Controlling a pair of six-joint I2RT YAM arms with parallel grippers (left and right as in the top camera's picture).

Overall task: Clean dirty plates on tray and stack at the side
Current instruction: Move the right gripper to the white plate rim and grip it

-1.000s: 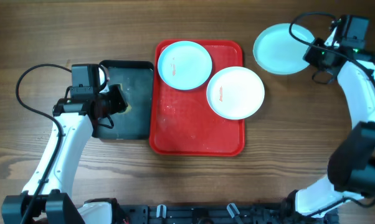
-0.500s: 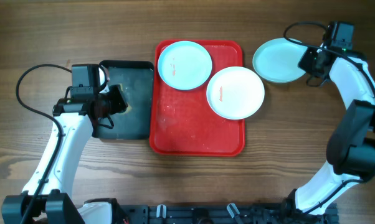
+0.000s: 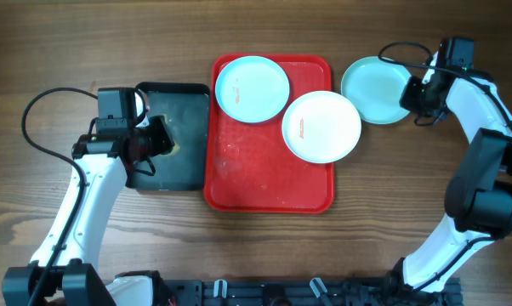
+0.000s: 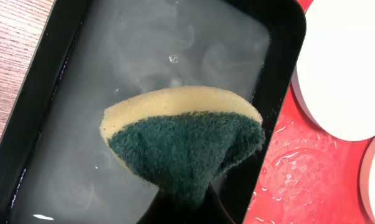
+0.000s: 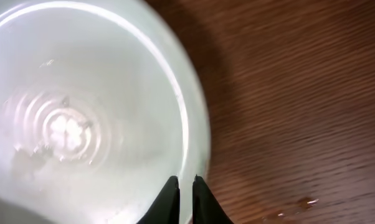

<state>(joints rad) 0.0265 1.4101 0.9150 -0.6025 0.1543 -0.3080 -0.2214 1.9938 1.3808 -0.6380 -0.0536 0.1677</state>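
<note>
Wooden table [image 3: 69, 34] under both my arms.

Red tray [image 3: 264, 183]: between my two grippers, to the right of my left one and the left of my right one. Wet beads show on its surface nearest my left gripper.

Black tray [image 3: 184, 153]: directly beneath my left gripper [image 3: 150, 140], holding cloudy water, its long side just beside the red tray.

White plate [image 3: 321, 126]: on the red tray, on the side nearer my right gripper, with a small orange-red smear.

Light-blue plate [image 3: 253, 88]: on the red tray's far corner, on the side toward my left gripper. A small smear shows.

Pale plate [image 3: 371, 89]: off the tray on the table, just left of my right gripper [image 5: 186, 186]. Fingers nearly together, starting to let go of its rim. Plate looks wet.

Sponge [image 4: 184, 140]: yellow with a green scrub face, squeezed into a wedge in my left gripper's clamped fingers, over the black tray's water.
</note>
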